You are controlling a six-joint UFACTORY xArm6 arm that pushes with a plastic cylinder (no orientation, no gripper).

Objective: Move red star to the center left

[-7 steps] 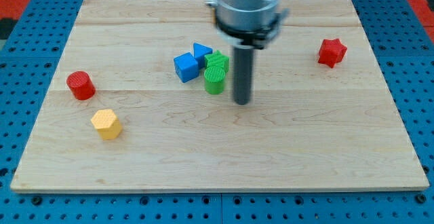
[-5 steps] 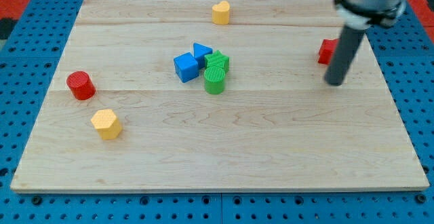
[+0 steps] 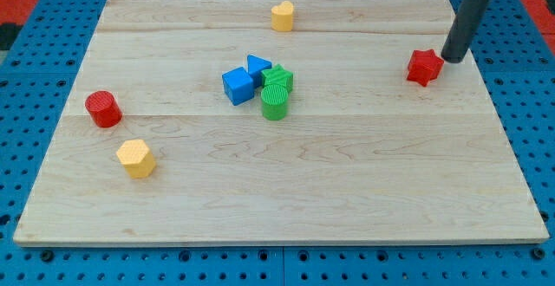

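The red star (image 3: 424, 67) lies near the board's right edge, in the upper half of the view. My tip (image 3: 453, 58) stands just to the right of the star and slightly above it in the view, a small gap apart from it. The rod rises toward the view's top right corner.
A red cylinder (image 3: 103, 108) and a yellow hexagon (image 3: 136, 158) lie at the left. A blue cube (image 3: 238, 86), a blue triangle (image 3: 257, 65) and two green blocks (image 3: 276, 93) cluster in the middle. A yellow heart (image 3: 282, 16) lies at the top. The wooden board (image 3: 277, 199) sits on a blue pegboard.
My tip has swept from beside the green blocks in the middle to the right, then up past the red star to its upper right side. No block has moved.
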